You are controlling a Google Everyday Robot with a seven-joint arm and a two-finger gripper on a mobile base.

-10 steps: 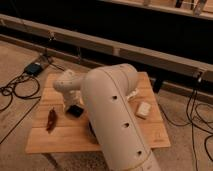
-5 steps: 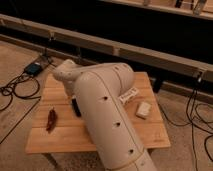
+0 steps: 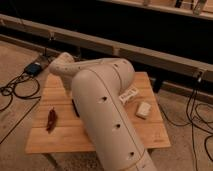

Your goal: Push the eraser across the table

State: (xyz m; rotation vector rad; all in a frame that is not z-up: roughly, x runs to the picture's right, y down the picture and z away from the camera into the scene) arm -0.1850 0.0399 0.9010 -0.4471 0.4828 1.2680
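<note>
Over the left-centre of the table [image 3: 55, 140], the gripper [image 3: 73, 99] hung below the wrist [image 3: 62, 66], nearly all of it hidden behind the arm [image 3: 107, 120]. I could not tell how wide it stood or whether it had hold of anything. A dark sliver at the arm's left edge, on the planks just under the gripper, was what I took for the eraser [image 3: 75, 108], though most of it was covered. To push well from there, I judged, the gripper should ride low, just clear of the wood. It should meet the eraser square on a long side, so that it slid rather than spun, and travel slowly in a straight line. That line should keep away from the pepper [image 3: 51, 120] near the left edge and the cream block [image 3: 143, 109] well apart on the right. A small oblong like that would likely skid easily and could slip off a glancing contact. The top was pale planks with visible seams, flat and matte. The arm was a smooth, rounded cream shell dotted with small holes. The pepper was dark red, tapered and slightly curved, and the block was squarish with soft corners. A white oblong thing [image 3: 129, 95] lay just beside the arm.
</note>
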